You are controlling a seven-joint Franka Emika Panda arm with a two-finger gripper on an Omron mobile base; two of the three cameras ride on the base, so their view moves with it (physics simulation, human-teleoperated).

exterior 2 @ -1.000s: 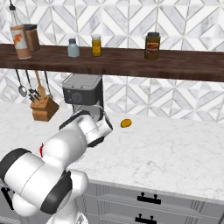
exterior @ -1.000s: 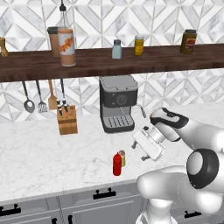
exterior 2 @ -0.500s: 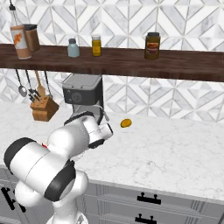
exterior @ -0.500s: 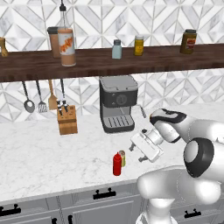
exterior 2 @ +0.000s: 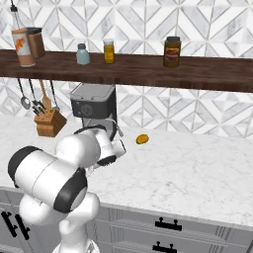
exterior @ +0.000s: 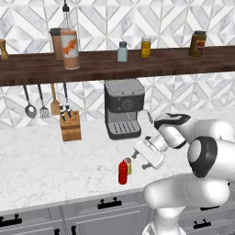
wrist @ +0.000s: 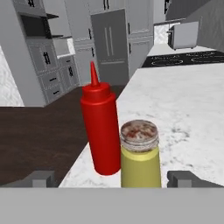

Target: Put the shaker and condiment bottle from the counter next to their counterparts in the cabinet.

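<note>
Beside the shaker, hand nearer.

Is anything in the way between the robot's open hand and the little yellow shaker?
Nothing visible is. The gripper is open, and the shaker stands right ahead between its fingertips. The red bottle stands just beside the shaker, not in front of it.

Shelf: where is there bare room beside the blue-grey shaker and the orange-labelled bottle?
On the cabinet, the plank lies bare between the orange-labelled bottle and blue-grey shaker. Crowded: the yellow jar stands close on the shaker's other side.
</note>
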